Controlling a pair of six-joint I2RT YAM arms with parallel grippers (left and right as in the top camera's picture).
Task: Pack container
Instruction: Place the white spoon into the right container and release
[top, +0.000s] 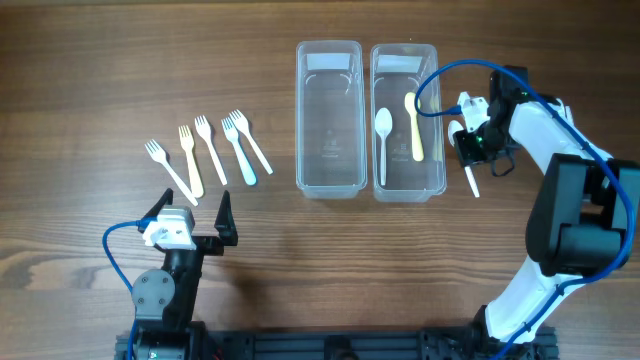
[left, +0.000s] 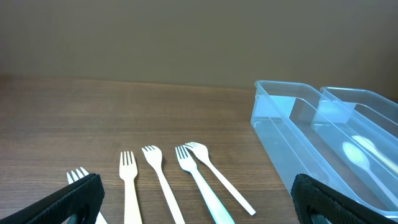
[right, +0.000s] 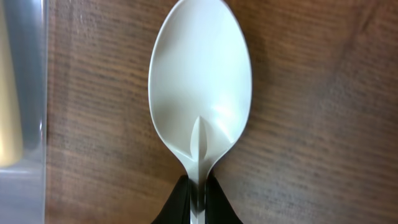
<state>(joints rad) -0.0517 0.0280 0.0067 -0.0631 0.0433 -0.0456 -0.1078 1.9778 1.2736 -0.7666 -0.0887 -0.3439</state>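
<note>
Two clear plastic containers stand side by side: the left one (top: 328, 180) is empty, the right one (top: 410, 185) holds a white spoon (top: 383, 135) and a cream spoon (top: 414, 125). My right gripper (top: 467, 150) is shut on the neck of another white spoon (right: 200, 93), just right of the right container, its handle (top: 472, 182) pointing toward the front. Several forks (top: 205, 150) lie in a row at the left, also in the left wrist view (left: 161, 180). My left gripper (top: 190, 215) is open and empty, just in front of the forks.
The containers' walls (left: 292, 134) rise to the right of the left gripper. The right container's wall (right: 25, 93) is close on the left of the held spoon. Bare wooden table lies around the objects.
</note>
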